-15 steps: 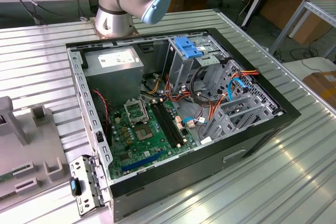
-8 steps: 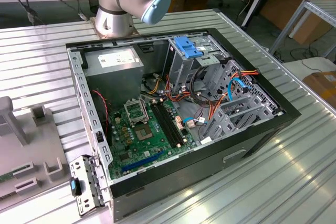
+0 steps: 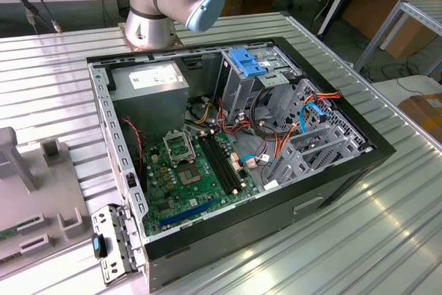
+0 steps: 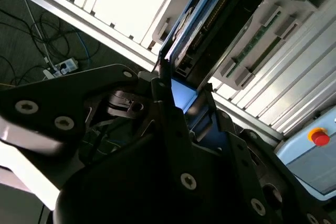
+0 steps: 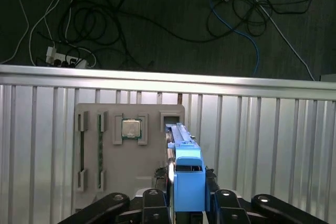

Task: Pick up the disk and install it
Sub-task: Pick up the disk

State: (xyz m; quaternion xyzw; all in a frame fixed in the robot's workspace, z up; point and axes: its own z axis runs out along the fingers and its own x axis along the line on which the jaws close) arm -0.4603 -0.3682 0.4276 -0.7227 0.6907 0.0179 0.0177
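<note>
The gripper has its jaws clamped on the flat faces of the disk, holding it on edge above a side edge of the grey tray by the table edge, probably for sliding edgewise.

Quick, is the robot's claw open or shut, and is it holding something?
The gripper is closed, holding the disk.

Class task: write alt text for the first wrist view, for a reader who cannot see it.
The black hand grips a blue-bracketed flat disk on edge, over a grey plastic holder tray carrying a square silver processor chip. The tray lies on a ribbed metal table; beyond its edge, cables trail across a dark floor.
</note>
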